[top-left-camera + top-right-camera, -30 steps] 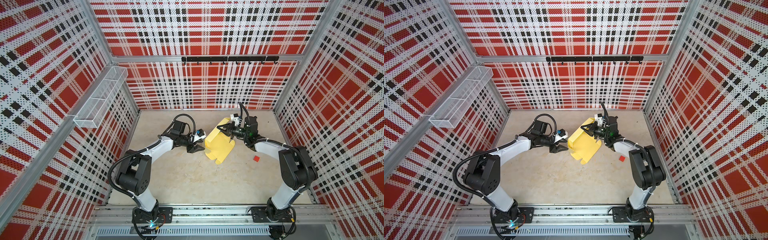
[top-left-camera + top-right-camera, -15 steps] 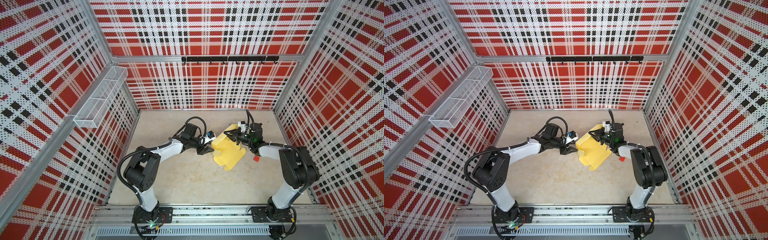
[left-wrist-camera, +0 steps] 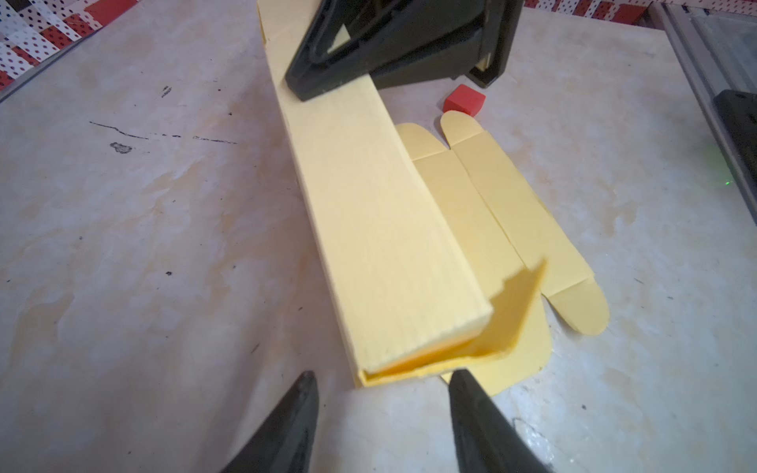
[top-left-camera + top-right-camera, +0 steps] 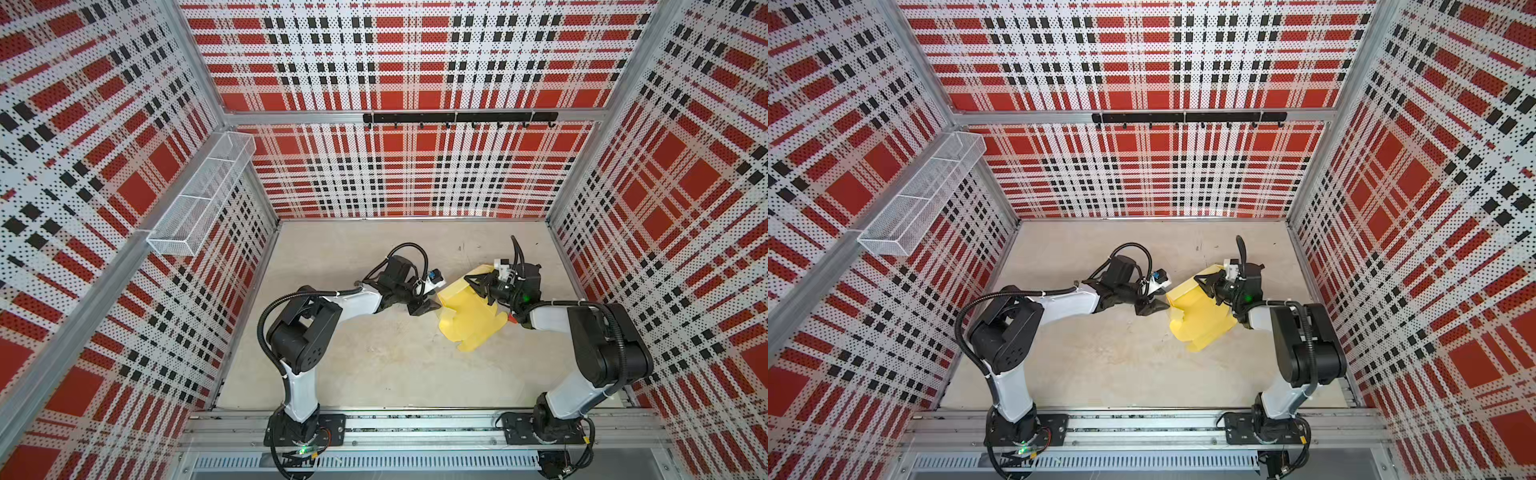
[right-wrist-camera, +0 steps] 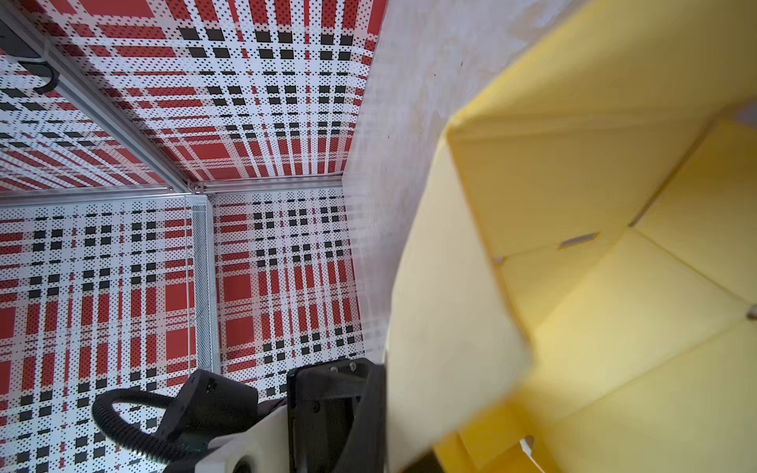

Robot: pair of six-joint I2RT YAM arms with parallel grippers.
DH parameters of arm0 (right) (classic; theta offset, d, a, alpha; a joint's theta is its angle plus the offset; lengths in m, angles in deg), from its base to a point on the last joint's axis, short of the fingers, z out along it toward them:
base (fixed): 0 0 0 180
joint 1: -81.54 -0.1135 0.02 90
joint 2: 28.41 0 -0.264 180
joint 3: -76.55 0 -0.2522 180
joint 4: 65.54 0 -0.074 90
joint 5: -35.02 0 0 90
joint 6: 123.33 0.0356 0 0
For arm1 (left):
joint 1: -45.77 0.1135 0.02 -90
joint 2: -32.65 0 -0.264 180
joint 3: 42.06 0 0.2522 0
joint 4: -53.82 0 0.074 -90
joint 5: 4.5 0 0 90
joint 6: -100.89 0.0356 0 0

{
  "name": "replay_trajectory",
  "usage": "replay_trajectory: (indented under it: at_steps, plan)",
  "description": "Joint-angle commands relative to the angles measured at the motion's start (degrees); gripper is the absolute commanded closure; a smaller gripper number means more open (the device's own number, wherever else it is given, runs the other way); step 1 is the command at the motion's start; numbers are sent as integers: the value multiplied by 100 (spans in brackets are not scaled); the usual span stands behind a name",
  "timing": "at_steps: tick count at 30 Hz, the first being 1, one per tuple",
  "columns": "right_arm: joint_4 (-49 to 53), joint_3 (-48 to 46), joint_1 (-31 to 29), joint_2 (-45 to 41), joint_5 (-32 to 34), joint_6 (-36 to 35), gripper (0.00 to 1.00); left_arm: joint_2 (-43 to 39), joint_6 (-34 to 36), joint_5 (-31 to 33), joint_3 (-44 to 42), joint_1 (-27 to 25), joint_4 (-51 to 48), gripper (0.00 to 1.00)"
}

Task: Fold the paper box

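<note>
Right tool [image 4: 477, 283] is pressed together, pinching the raised long wall of the paper box [image 4: 469, 322]. Left tool [image 3: 383, 395] stands half spread and empty, just beside that wall's near end. The box is held above the counter [image 4: 374, 365], right of centre, with its tabbed flaps [image 3: 512, 213] spread flat.

Judgement: the card is thin, light, springy at the creases and easily dented. It is best pinched on the folded-over wall close to a crease, not on a loose tab.

Red piece [image 3: 464, 99] lies just beside the flaps. Side panel [image 4: 623, 232] is near on the right. Open counter lies toward the centre and front.
</note>
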Motion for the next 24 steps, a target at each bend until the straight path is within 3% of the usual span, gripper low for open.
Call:
replay_trajectory:
  at_steps: [1, 14, 24]
  plan:
    - [-330, -107, 26, -74, 163, -175, 100, 129, -529, 253, -239, -128, 598, 46]
    - [-8, -353, 53, -453, 625, -993, 100, 73, -1082, 873, -853, -425, 1596, 48]
    - [-997, -803, 53, -331, 1081, -507, 100, 151, -1456, 1212, -823, -609, 1925, 60]
